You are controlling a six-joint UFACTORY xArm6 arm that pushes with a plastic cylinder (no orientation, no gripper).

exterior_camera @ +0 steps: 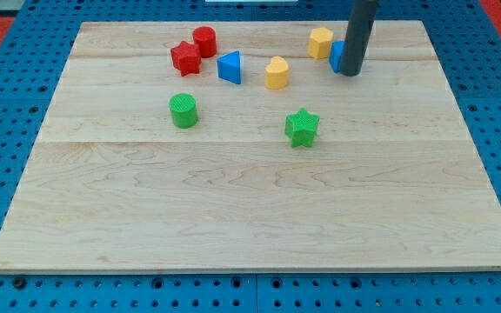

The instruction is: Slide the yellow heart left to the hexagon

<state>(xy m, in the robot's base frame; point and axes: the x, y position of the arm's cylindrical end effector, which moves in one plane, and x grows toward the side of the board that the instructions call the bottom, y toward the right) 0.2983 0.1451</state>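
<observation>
**Rod tip at the top right of the surface, yellow blocks to its left**

You see a pale wooden surface (250,209) filling most of the view, carrying eight small blocks. The dark rod comes down from the view's top right; my tip (349,74) rests on the board, partly covering a blue block (337,56) whose shape you cannot make out. There is no gripper here, so nothing is grasped or released; the rod only pushes.

Count by colour: two yellow, two red, two blue, two green.

The yellow hexagon (321,42) sits just left of the rod. The yellow heart (277,73) lies further left and lower, near the blue triangle (230,67). A red star (185,57) touches a red cylinder (204,41). A green cylinder (183,111) and a green star (302,127) sit lower, well apart.

The heart looks like light, rigid plastic and should slide easily, perhaps twisting if pushed off-centre; press squarely on a flat side.
</observation>
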